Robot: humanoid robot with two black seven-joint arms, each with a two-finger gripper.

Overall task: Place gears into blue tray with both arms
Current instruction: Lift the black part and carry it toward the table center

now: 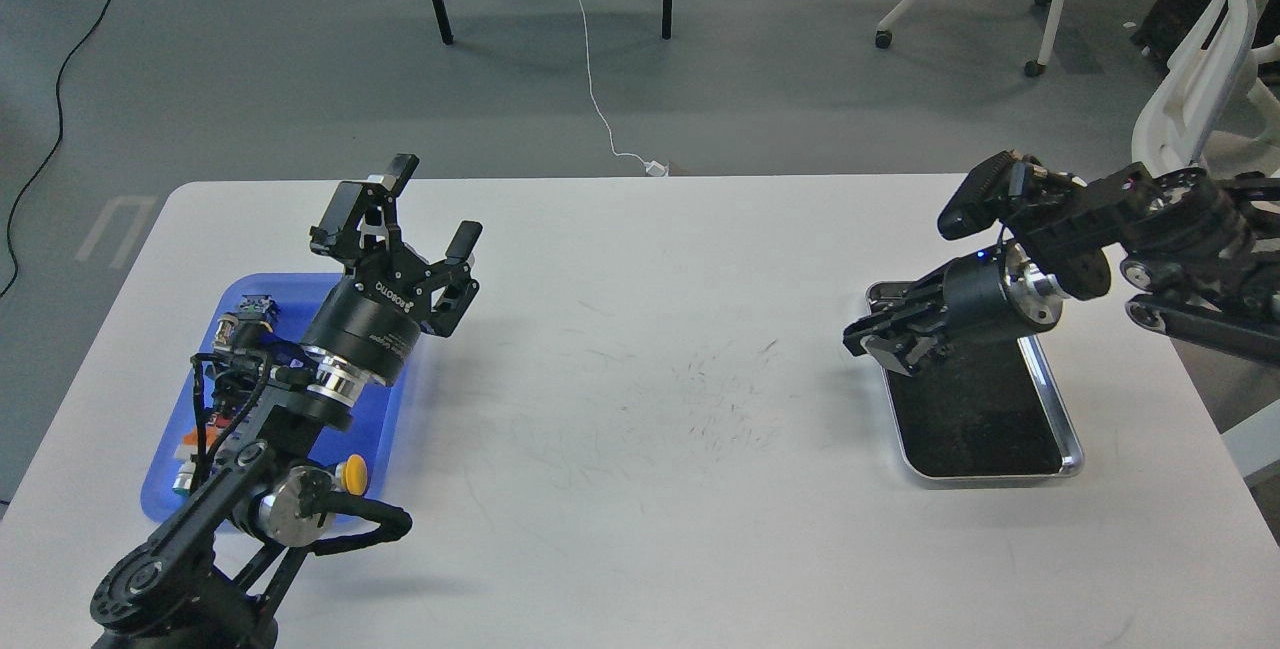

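The blue tray (170, 464) lies at the table's left edge, mostly under my left arm, with several coloured push-button switches in it. My left gripper (432, 209) hangs above the tray's far right corner, open, nothing between its fingers. My right gripper (878, 341) is raised over the far left corner of the silver-rimmed tray (1068, 429), pointing left. Its fingers look shut; too dark to make out whether a gear sits between them. No gears show on that tray's black surface or in the blue tray.
A yellow-capped push-button (352, 472) sits at the blue tray's near right corner beside my left arm's joint. The white table's middle (700, 399) bears only faint scratch marks. Office chairs and table legs stand on the floor beyond.
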